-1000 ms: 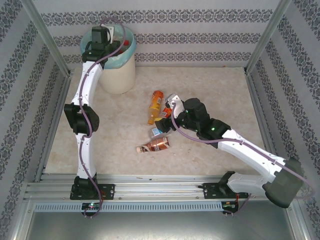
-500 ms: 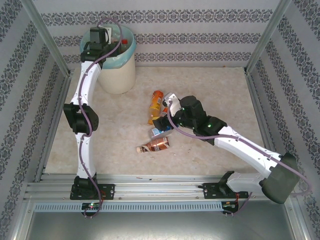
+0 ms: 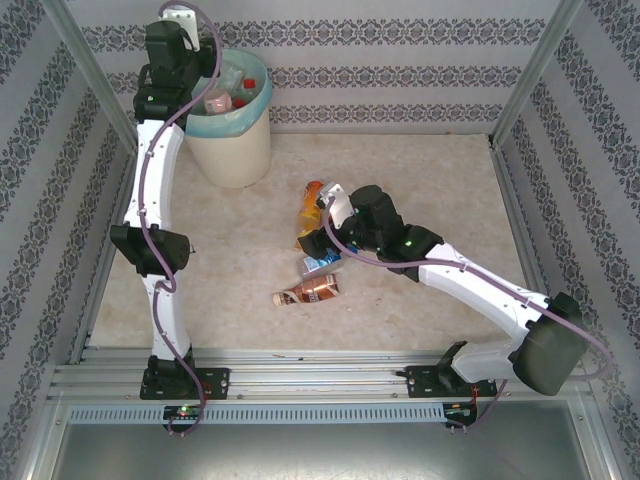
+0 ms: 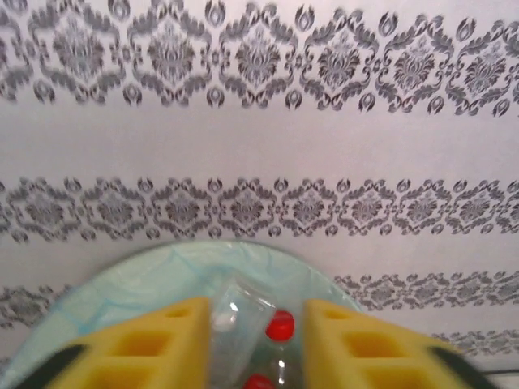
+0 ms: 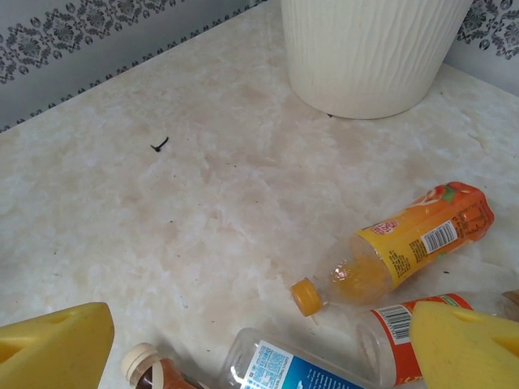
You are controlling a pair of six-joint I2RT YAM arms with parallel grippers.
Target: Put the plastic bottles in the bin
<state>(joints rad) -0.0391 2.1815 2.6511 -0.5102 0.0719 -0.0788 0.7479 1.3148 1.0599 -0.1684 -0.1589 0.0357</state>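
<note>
Right gripper (image 5: pixel 259 324) spread wide, well above table (image 5: pixel 162 203), blue-labelled bottle (image 5: pixel 280 365) lying between fingers, orange bottle (image 5: pixel 397 247) just beyond, left gripper (image 4: pixel 255 340) parted above bin (image 4: pixel 146 279)

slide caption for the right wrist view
Open right gripper above orange bottle, red-labelled bottle and blue-labelled bottle on the table, bin beyond.

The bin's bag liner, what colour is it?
Light turquoise. The liner folds over the cream-white bin; the top external view shows it best.
</note>
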